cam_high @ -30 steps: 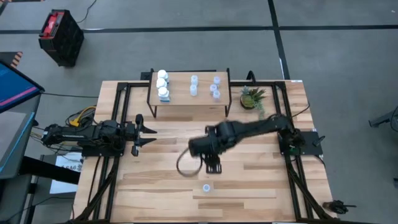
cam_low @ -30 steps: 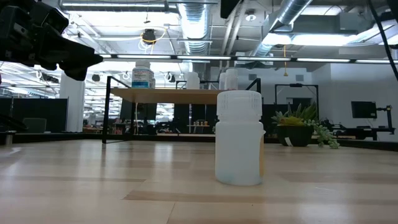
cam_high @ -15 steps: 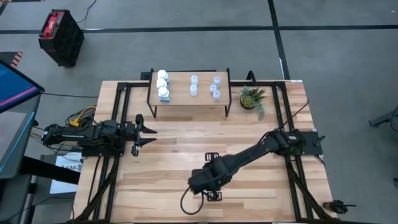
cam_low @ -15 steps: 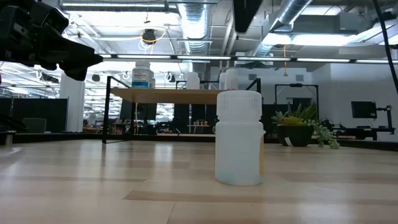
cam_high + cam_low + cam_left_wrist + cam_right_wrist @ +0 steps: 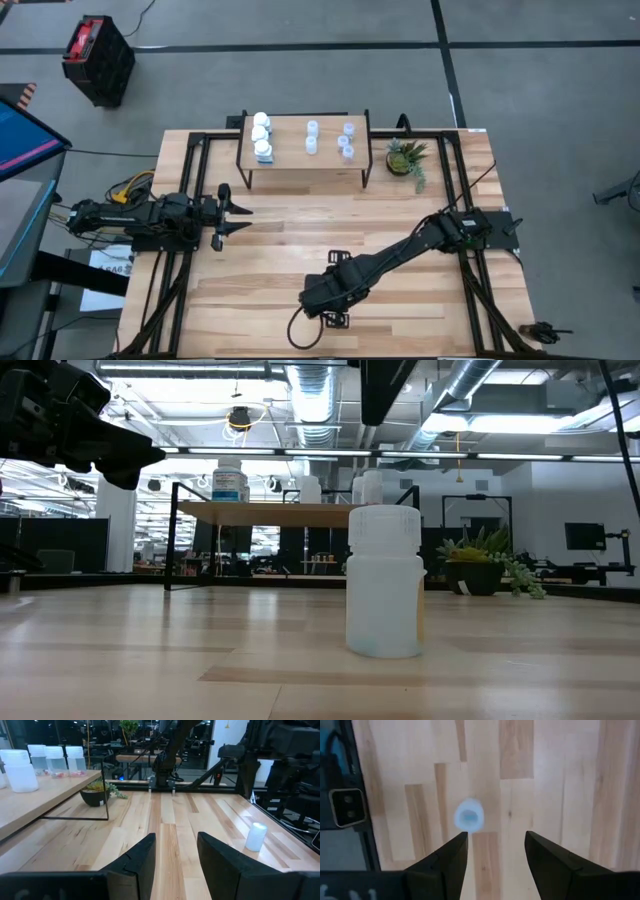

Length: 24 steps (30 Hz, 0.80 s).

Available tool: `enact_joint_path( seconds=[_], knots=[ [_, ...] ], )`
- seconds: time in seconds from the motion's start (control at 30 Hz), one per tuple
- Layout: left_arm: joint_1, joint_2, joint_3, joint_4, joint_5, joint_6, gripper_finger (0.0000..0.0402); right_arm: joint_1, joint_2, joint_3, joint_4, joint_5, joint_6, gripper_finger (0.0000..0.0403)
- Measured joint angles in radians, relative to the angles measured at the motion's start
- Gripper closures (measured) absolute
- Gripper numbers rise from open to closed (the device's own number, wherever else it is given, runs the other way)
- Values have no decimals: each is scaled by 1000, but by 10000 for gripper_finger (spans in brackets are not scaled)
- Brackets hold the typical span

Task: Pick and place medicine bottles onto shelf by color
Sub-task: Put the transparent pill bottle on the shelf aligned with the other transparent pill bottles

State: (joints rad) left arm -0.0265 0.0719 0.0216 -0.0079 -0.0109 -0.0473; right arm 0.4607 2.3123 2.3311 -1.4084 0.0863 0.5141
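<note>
Big picture: the slatted wooden table [image 5: 400,240] is nearly bare, and the shelf [image 5: 300,160] at the far edge looks almost filled. It has the white bottles [image 5: 261,135] in a row at one end and the translucent bottles [image 5: 345,140] across the middle and the other end. I count one last translucent bottle [image 5: 384,582] standing upright on the table near the front edge, well apart from the shelf. The right arm [image 5: 400,255] is stretched out over that spot, which hides the bottle in the high view. The right gripper [image 5: 495,837] hangs straight above it, fingers spread and empty. The left gripper [image 5: 238,217] is parked at the left side of the table, fingers a bit apart with nothing in them. My main worry is alignment. In the right wrist view the bottle sits off-centre, pretty much in line with one finger rather than in the middle of the gap. If the gripper drops straight down, I reckon that finger lands on the cap or nudges the bottle over. It's light and round, so it could roll off the front edge. Second worry is the carry back: a pinch near the cap could let it slip. The shelf is crowded too, so setting it down could knock the neighbours, or it ends up in the white row. The little plant [image 5: 405,158] is just beside the shelf, so a wide swing might clip it.
</note>
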Motion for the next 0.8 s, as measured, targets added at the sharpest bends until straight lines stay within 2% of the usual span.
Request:
enact_joint_path(
  seconds=[0.4, 0.8],
  knots=[
    [0, 0, 0, 0, 0, 1, 269, 51, 82, 0, 64, -25, 21, 184],
    [0, 0, 0, 0, 0, 0, 269, 54, 82, 0, 58, -7, 88, 184]
  ],
)
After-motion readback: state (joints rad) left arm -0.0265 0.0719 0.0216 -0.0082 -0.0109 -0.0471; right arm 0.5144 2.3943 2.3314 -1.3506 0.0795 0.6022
